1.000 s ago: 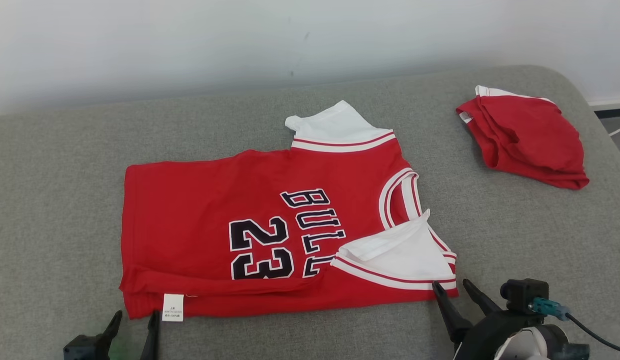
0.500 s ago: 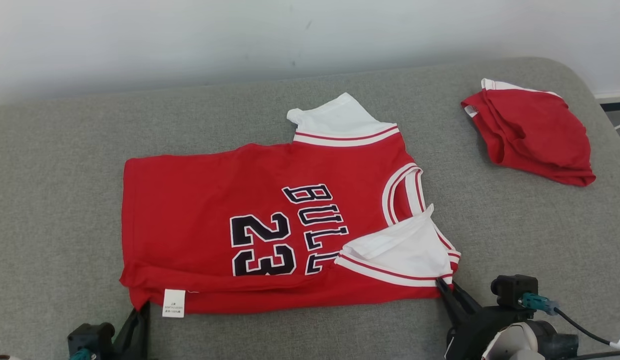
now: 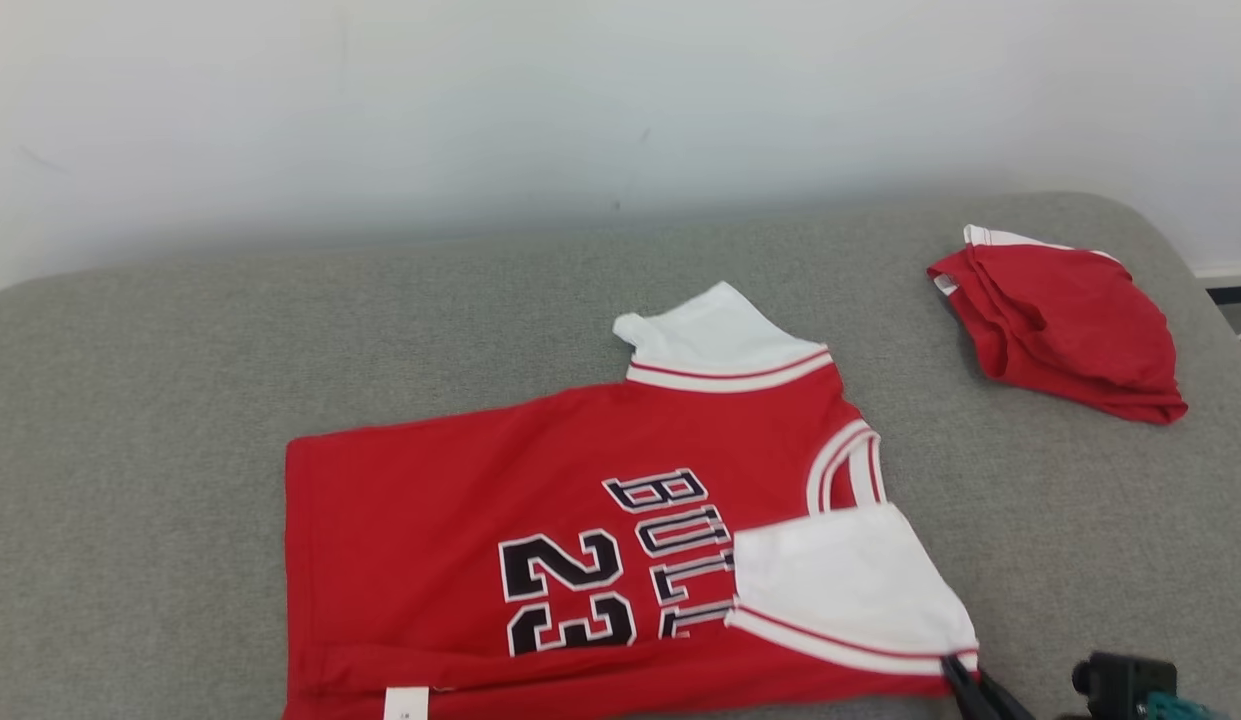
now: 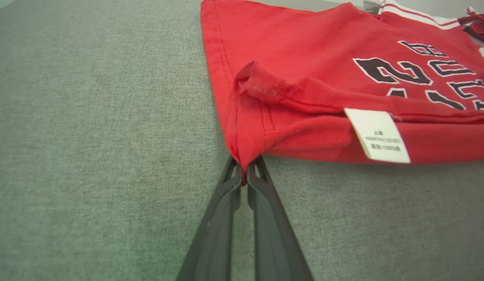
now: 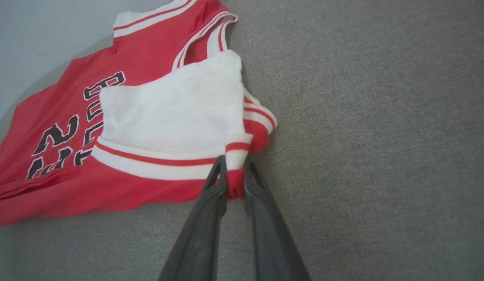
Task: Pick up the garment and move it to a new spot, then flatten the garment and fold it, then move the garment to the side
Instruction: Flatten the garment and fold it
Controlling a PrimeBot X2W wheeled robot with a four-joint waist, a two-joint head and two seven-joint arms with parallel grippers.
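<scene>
The garment [image 3: 430, 540] is a red jersey with white sleeves and "BULLS 23" in black, lying flat on the grey cushion [image 3: 160, 400]. In the left wrist view my left gripper [image 4: 243, 171] is shut on the near hem corner of the garment [image 4: 304, 50], close to its white label [image 4: 378, 134]. In the right wrist view my right gripper [image 5: 234, 175] is shut on the ribbed edge of the near white sleeve [image 5: 167, 113]. The head view shows the right gripper [image 3: 958, 672] pinching that sleeve corner at the bottom right.
A second red garment [image 3: 1065, 320] lies bunched at the back right of the cushion. A pale wall [image 3: 580, 100] runs behind it. The cushion's rounded right edge is near that bundle, and bare grey fabric stretches to the left and behind the jersey.
Both grippers have gone from open to shut on the jersey's near corners. The near white sleeve now lies flatter. The head camera has moved, shifting the whole picture downward.
</scene>
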